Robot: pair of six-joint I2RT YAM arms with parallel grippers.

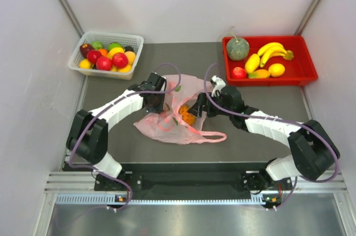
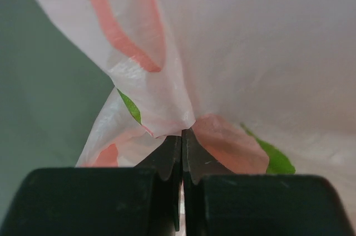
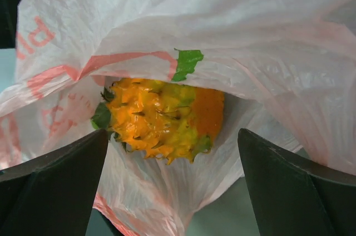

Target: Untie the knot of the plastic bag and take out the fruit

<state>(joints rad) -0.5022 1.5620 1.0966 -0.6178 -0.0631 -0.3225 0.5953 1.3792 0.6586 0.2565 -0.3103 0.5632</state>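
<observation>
Your left gripper: jaws clenched on pinched fold of plastic bag. Your right gripper: jaws spread wide at bag mouth, grasping nothing. Spiky orange-yellow fruit lies inside bag, just beyond right fingertips.

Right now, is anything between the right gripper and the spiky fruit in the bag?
Nothing visible. The bag gapes toward the open right gripper, and the spiky orange fruit shows bare in the opening. Plastic only hangs over its top. The left gripper pinches the bag.
</observation>
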